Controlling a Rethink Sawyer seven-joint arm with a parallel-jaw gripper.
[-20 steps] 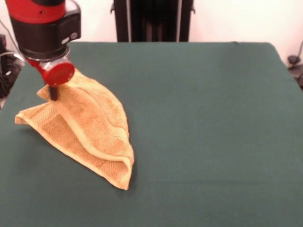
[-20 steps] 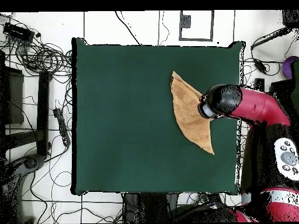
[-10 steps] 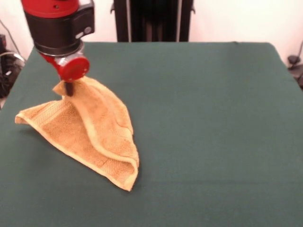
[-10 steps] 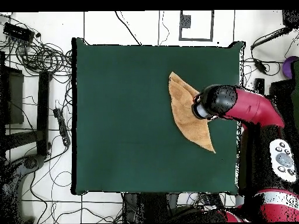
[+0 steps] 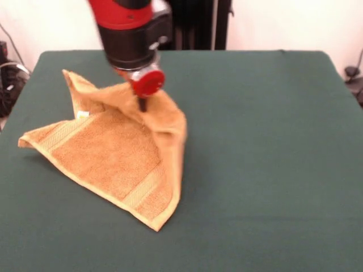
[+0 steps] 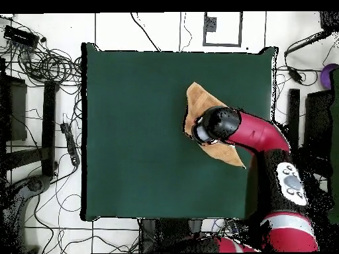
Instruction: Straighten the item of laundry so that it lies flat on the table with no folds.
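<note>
The golden-tan towel (image 5: 113,153) lies on the left half of the green table (image 5: 272,141), partly spread out, with one edge still folded over near its right side. Band stripes run inward from its near edge, and a small white-yellow tag (image 5: 83,114) shows near the far left corner. My gripper (image 5: 142,106) is shut on the towel's raised far-right part, holding it a little above the table. In the overhead view the towel (image 6: 196,102) shows on both sides of the arm's wrist (image 6: 215,124), which hides the gripper.
The table's left edge (image 5: 17,102) lies close to the towel's left corner. Cables and stands (image 6: 46,73) crowd the floor around the table in the overhead view.
My gripper has moved to the right across the table with the towel in it. The folded layer has been pulled open, so the towel now covers a wider patch.
</note>
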